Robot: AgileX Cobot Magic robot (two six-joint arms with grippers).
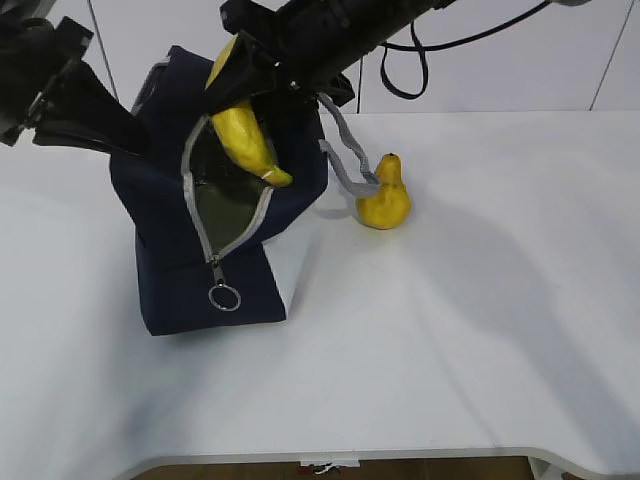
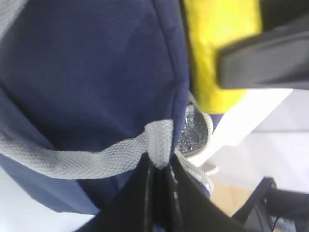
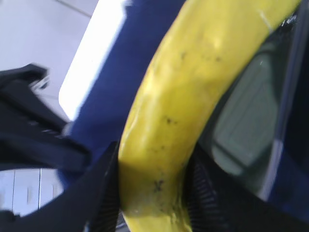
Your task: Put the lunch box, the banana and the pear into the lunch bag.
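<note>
The navy lunch bag stands at the left with its grey zipper open and its ring pull hanging in front. My right gripper is shut on the yellow banana, whose lower end dips into the bag's mouth. In the right wrist view the banana sits between both pads, and a pale sage lid of the lunch box shows inside the bag. My left gripper is shut on the bag's grey strap handle. The pear lies on the table right of the bag.
The second grey strap hangs off the bag's right side toward the pear. White table stretches to the front and right, with its front edge near the bottom of the exterior view.
</note>
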